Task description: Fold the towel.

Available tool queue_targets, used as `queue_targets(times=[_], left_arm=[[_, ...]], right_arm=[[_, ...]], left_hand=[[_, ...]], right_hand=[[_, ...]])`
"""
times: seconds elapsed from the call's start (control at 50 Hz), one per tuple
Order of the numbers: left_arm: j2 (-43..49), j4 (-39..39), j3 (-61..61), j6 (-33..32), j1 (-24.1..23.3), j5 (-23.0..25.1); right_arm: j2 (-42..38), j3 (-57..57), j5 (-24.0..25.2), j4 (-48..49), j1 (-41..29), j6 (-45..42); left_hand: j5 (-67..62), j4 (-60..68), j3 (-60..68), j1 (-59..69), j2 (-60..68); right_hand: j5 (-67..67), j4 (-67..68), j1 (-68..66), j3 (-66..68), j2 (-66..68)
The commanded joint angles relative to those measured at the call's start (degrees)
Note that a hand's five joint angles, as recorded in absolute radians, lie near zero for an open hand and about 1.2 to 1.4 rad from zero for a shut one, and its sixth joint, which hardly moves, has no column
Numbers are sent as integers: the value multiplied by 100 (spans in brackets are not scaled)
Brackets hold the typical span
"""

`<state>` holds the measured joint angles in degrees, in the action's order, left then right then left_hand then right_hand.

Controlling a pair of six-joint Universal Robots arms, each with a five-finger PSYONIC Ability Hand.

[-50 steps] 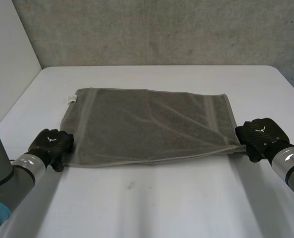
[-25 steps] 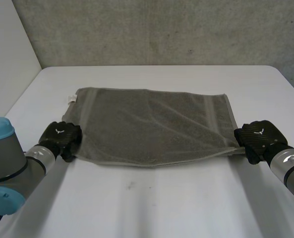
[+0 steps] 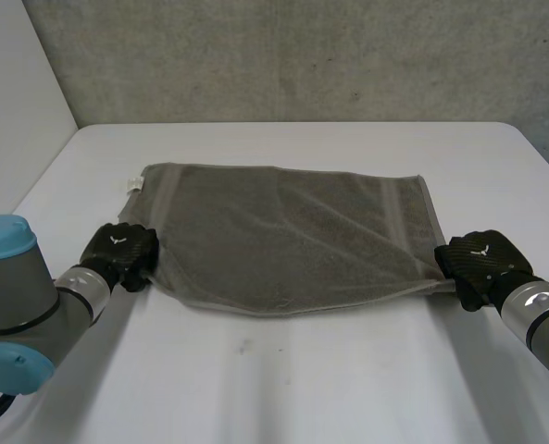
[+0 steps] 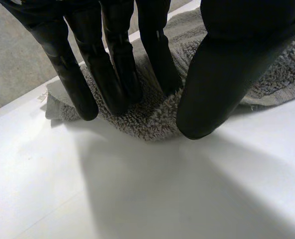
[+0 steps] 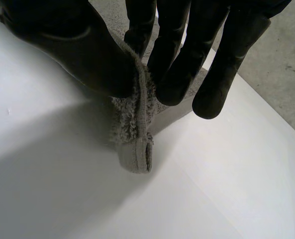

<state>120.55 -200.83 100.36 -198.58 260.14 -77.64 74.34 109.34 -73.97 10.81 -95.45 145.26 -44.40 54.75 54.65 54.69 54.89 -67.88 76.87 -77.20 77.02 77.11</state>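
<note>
A small white tag (image 3: 133, 184) sticks out at the far left corner of the towel (image 3: 283, 231); in the left wrist view it carries faint print too small to read. Each black hand bears a small white emblem (image 3: 114, 239) on its back, with no letters to make out. The grey towel lies spread on the white table (image 3: 283, 388), its far edge flat and its near right corner lifted slightly, the near edge bowing between the hands. The left hand (image 3: 118, 248) is at the near left corner: its fingers (image 4: 107, 69) and thumb, still partly open, press down on the terry cloth, gathering it against the table. The right hand (image 3: 478, 259) is at the near right corner, its thumb and fingers pinching the hemmed edge, whose rolled tip hangs below them just above the table. A rough grey wall (image 3: 302, 55) stands behind the table, with a pale panel (image 3: 15, 92) at its left. A small dark speck (image 3: 243, 347) marks the table in front of the towel.
</note>
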Motion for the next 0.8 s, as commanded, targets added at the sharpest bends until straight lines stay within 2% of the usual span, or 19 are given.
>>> queue_targets(times=[0.02, 0.18, 0.28, 0.4, 0.5, 0.54, 0.56, 0.6, 0.62, 0.66, 0.7, 0.8], left_arm=[[-40, 0, -16, 109, 2, -31], [-515, 36, 89, 109, 90, -67], [-1268, 79, 466, 74, 247, -40], [-1947, 194, 836, -6, 406, 4], [-3104, 780, 1301, -137, 756, 56], [-3377, 1000, 1407, -233, 862, 83], [-3380, 1002, 1408, -234, 863, 83], [-3913, 1492, 1591, -496, 994, 258], [-3916, 1494, 1592, -498, 995, 259], [-4379, 1984, 1785, -760, 1091, 573], [-4556, 2204, 1873, -875, 1135, 706], [-4786, 2444, 2075, -1086, 1206, 970]], right_arm=[[-25, -10, -3, 0, 0, -6], [28, -27, -3, -9, 9, 2], [98, -89, 14, -53, 35, -6], [872, -177, -29, -273, 44, -112], [1443, -291, 23, -993, 264, -481], [1714, -317, 76, -1623, 448, -866], [1716, -317, 76, -1626, 448, -868], [1856, -317, 120, -1951, 483, -1105], [1987, -308, 163, -2265, 510, -1331], [2094, -300, 181, -2558, 527, -1571], [2295, -317, 190, -3074, 562, -1991], [2393, -510, 199, -3375, 624, -2457]], left_hand=[[-2512, 2477, 2486, 2483, 2463], [-2560, 2525, 2535, 2531, 2511], [-2560, 2525, 2535, 2531, 2511], [-2560, 2525, 2535, 2531, 2511], [-2560, 2525, 2535, 2531, 2511], [-2560, 2525, 2535, 2531, 2511], [-2560, 2525, 2535, 2531, 2511], [-2560, 2525, 2535, 2531, 2511], [-2560, 2525, 2535, 2531, 2511], [-2560, 2525, 2535, 2531, 2511], [-2560, 2525, 2535, 2531, 2511], [-2560, 2525, 2535, 2531, 2511]], right_hand=[[-212, 313, -280, 298, 289], [-212, 313, -280, 298, 289], [-212, 313, -280, 298, 289], [-212, 313, -280, 298, 289], [-212, 313, -280, 298, 289], [-212, 313, -280, 298, 289], [-212, 313, -280, 298, 289], [-212, 313, -280, 298, 289], [-212, 313, -280, 298, 289], [-212, 313, -280, 298, 289], [-212, 313, -280, 298, 289], [-212, 313, -280, 298, 289]])
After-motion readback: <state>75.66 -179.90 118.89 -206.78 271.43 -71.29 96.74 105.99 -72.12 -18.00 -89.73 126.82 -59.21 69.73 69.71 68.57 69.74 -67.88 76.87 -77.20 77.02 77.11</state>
